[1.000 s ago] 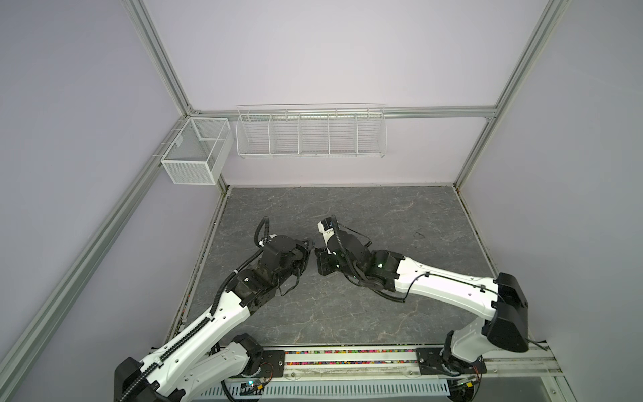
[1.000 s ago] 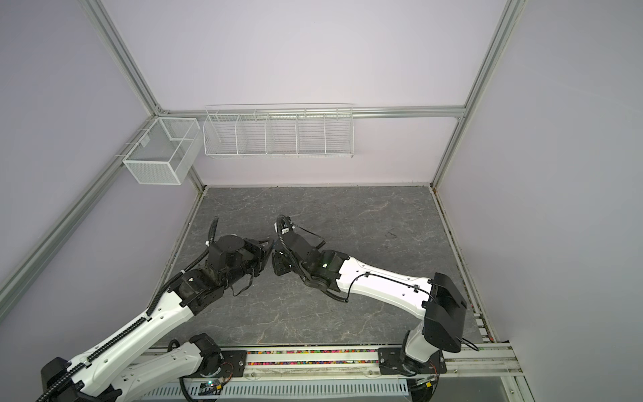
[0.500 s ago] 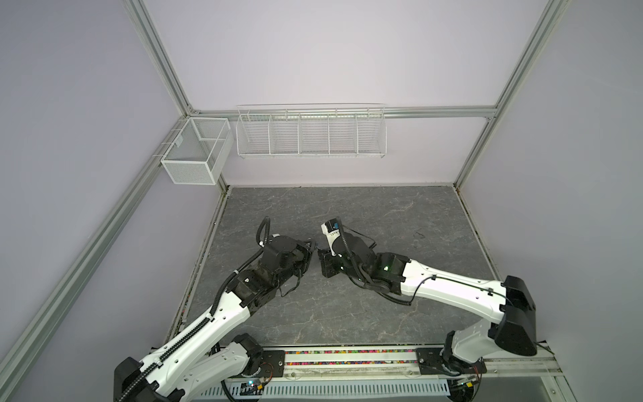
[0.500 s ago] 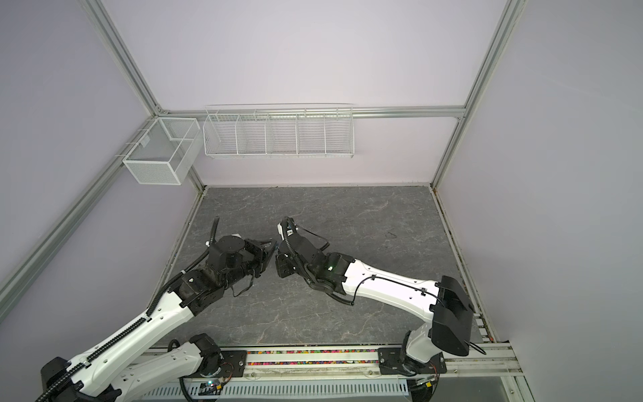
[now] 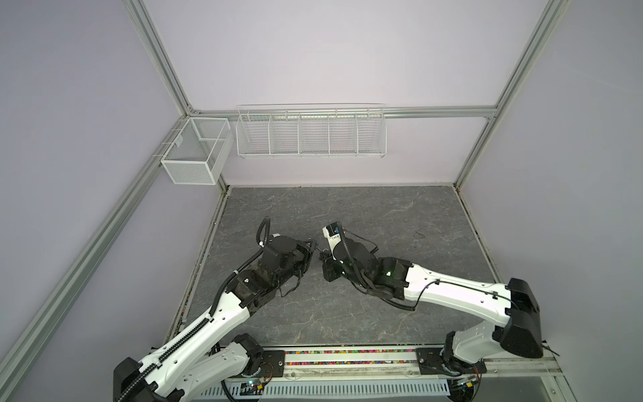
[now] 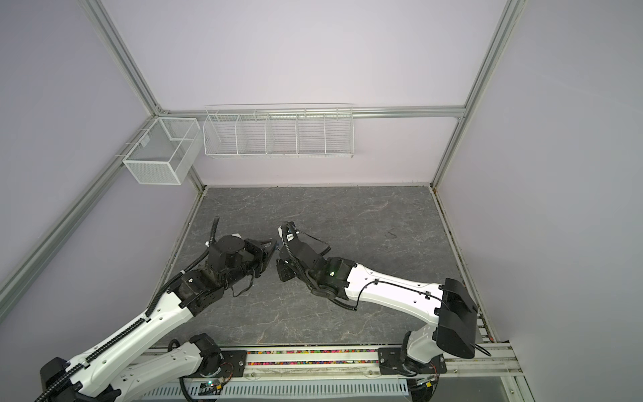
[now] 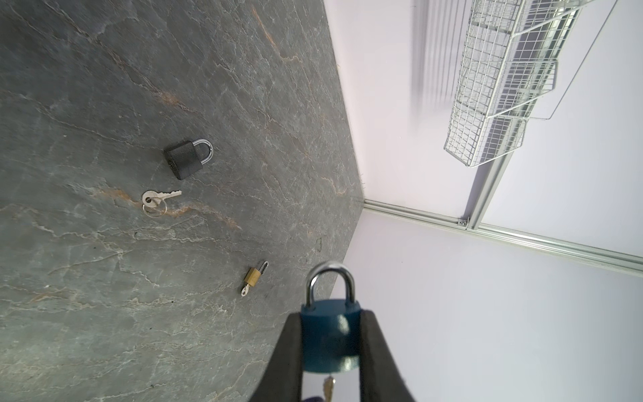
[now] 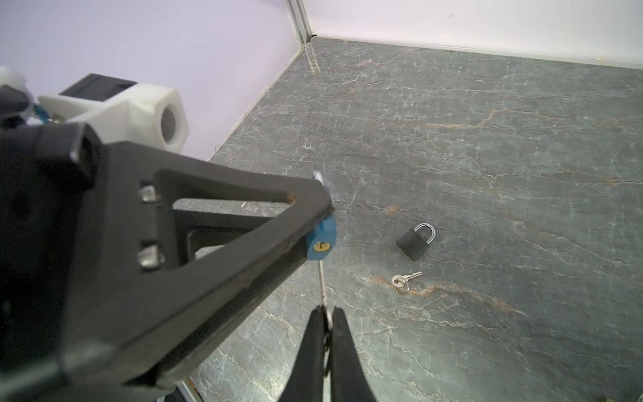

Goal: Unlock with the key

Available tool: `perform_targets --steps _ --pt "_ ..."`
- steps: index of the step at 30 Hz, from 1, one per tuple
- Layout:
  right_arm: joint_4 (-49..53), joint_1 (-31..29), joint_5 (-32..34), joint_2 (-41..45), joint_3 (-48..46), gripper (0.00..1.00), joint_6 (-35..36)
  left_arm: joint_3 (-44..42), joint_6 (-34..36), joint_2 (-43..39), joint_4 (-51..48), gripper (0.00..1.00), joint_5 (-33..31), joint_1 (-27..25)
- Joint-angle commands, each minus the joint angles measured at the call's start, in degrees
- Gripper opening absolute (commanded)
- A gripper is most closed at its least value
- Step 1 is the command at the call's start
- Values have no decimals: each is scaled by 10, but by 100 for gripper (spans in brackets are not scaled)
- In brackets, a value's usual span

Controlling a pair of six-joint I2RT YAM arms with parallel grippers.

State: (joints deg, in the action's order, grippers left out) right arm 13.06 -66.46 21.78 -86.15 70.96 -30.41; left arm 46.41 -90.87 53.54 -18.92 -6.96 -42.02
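Observation:
My left gripper (image 7: 330, 316) is shut on the body of a blue padlock (image 7: 328, 337), whose silver shackle points away from the wrist. In the right wrist view the blue padlock (image 8: 322, 236) shows its brass keyhole on the underside. My right gripper (image 8: 327, 311) is shut on the head of a silver key (image 8: 322, 282). The blade points up at the padlock's underside and its tip sits right at the lower edge; I cannot tell if it is inside. In both top views the two grippers (image 5: 315, 249) (image 6: 278, 255) meet tip to tip above the table's middle left.
On the grey stone table (image 7: 104, 104) lie a black padlock (image 7: 186, 158), a silver key on a ring (image 7: 158, 198) and a small brass padlock with a key in it (image 7: 254, 276). A white wire rack (image 5: 311, 132) and a mesh basket (image 5: 196, 151) hang on the back walls.
The right arm has shifted slightly to the right and toward the front while keeping the key. The left arm has held still with the padlock.

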Motion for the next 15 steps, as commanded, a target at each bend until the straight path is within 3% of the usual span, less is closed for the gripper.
perform_targets --steps 1,15 --pt "-12 4 19 -3 6 7 -1 19 -9 -11 -4 0 -13 -1" --pt "-18 13 4 -24 30 7 -1 24 -9 -7 8 0 -1 -2"
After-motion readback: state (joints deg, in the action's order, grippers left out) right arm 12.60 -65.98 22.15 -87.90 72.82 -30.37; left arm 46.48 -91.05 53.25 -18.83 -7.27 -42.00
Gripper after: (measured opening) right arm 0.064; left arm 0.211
